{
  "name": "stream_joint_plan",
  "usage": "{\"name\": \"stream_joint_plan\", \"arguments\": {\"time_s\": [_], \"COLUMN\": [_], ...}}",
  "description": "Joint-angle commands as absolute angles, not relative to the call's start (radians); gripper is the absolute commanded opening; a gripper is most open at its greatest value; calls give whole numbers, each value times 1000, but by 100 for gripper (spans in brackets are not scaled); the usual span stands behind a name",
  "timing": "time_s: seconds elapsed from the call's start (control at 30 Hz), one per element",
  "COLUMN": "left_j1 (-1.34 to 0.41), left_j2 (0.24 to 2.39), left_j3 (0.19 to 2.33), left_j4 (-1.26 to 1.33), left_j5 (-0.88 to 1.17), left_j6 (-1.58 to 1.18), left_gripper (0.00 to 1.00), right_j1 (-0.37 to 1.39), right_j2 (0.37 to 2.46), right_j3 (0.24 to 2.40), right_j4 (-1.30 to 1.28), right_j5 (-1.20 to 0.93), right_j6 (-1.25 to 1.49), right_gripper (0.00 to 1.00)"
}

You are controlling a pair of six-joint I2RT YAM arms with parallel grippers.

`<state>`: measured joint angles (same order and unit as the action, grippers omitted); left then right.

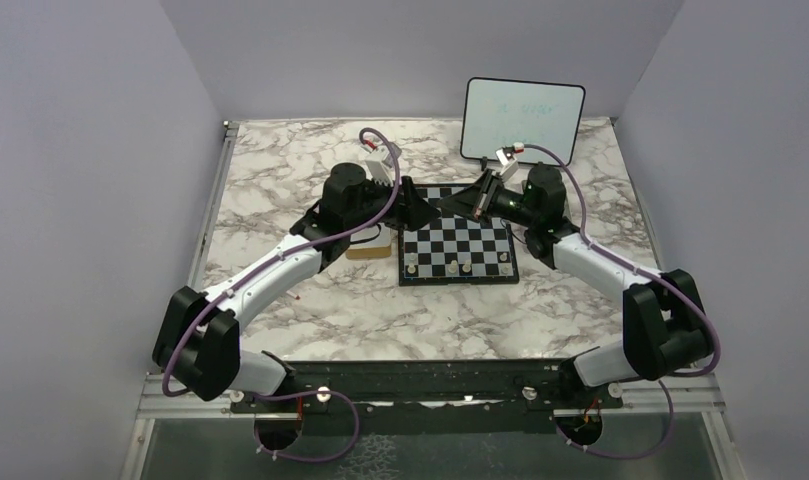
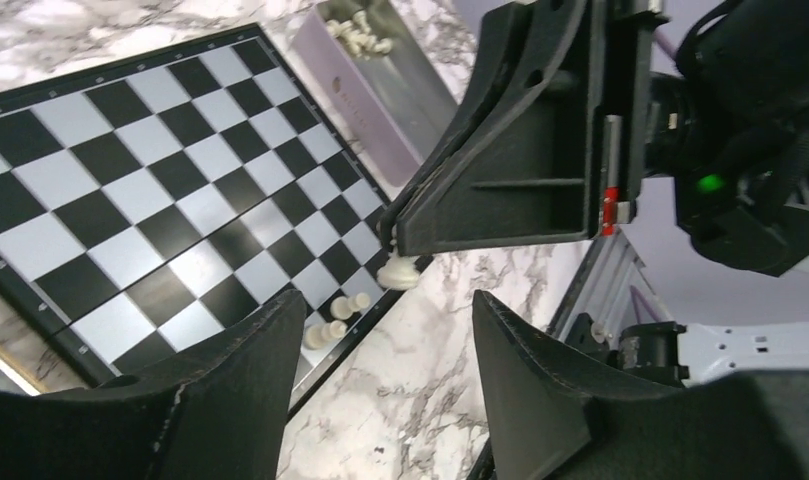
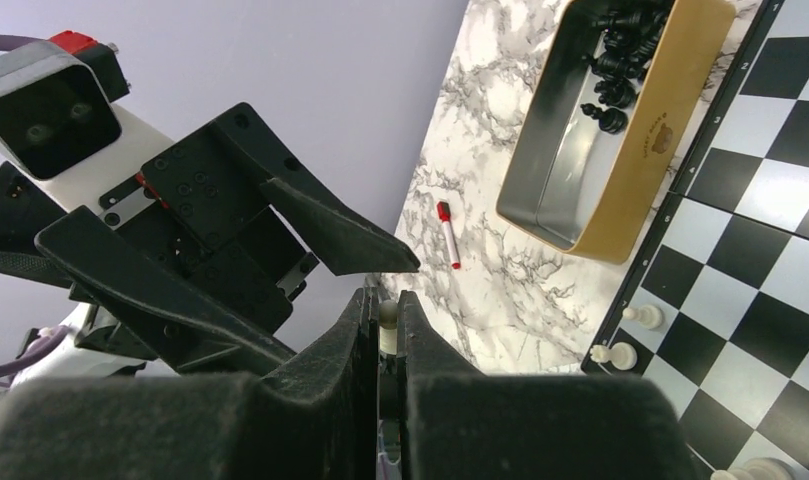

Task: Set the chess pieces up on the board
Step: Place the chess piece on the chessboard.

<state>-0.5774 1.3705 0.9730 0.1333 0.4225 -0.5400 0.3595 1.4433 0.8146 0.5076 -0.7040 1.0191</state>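
Note:
The board (image 1: pixel 458 250) lies mid-table, and a few cream chess pieces (image 1: pixel 459 268) stand on its near row. Both grippers meet above the board's far end. My right gripper (image 3: pixel 385 300) is shut on one small cream piece (image 3: pixel 388 315). That piece (image 2: pixel 400 270) hangs from the right gripper's fingers just beyond my left gripper (image 2: pixel 385 310). The left gripper is open, its fingers wide apart on either side and not touching the piece. Two pieces (image 2: pixel 338 320) stand near the board's corner.
A metal tray with a tan side (image 3: pixel 620 110) holds black pieces left of the board. Another tray (image 2: pixel 380 60) with cream pieces lies on the board's right. A red-capped pen (image 3: pixel 447 235) lies on the marble. A whiteboard (image 1: pixel 523 118) stands at the back.

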Motion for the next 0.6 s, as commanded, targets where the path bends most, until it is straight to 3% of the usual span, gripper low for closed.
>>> {"name": "stream_joint_plan", "arguments": {"time_s": [0.0,0.33,0.57], "left_j1": [-584,-591,-592], "left_j2": [1393,1422,1421], "left_j3": [959,970,971], "left_j4": [271,273,275], "left_j5": [527,552,584], "left_j6": [-569,-559,-523], "left_gripper": [61,45,19], "right_j1": [374,388,394], "right_j2": [1403,1373,1372], "right_j3": [809,808,814], "right_j4": [542,535,517], "right_j5": [-688,-685,-725], "right_j6": [1033,1040,1014], "right_gripper": [6,6,8]}}
